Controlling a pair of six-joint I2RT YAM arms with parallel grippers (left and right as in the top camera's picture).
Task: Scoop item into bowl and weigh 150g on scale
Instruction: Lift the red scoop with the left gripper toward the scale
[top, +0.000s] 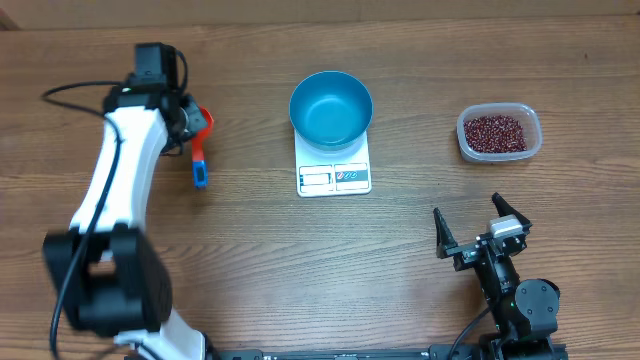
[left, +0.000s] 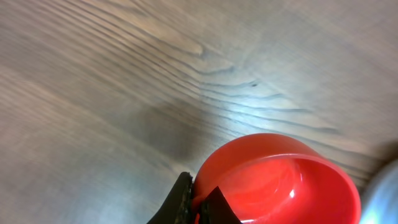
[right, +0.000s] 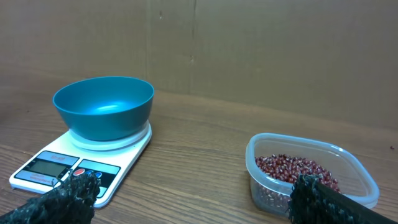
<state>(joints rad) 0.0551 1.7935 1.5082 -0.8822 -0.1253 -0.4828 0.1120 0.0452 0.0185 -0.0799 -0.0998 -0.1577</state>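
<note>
L gripper (top: 188, 118) is at the far left of the table (top: 300, 270), jaws pressed together on the rim of a red scoop (top: 205, 121). In the wrist view the dark fingertips (left: 181, 198) sit either side of the red wall, w/ the open cup (left: 280, 183) just right of the hand. The scoop's blue handle (top: 200, 170) runs back from the gripper toward the robot's side. Can't tell whether the scoop touches the wood.

Well to the right of that hand, mid-table, is the white scale (top: 334, 176). The blue bowl (top: 331, 108) stands on its far end, leaving the display and buttons uncovered on the near edge.

Further right, the beans (top: 493, 131) lie in a loose red-brown pile inside a clear tub (top: 466, 145), well apart from both hands.

R gripper (top: 468, 210) is at the near right, jaws spread wide. Seen from this hand (right: 193, 196), bowl (right: 103, 107) and scale (right: 46, 167) are ahead and to its left. The tub (right: 261, 146) w/ beans (right: 295, 169) is ahead and to its right, just beyond the right finger (right: 317, 196).
</note>
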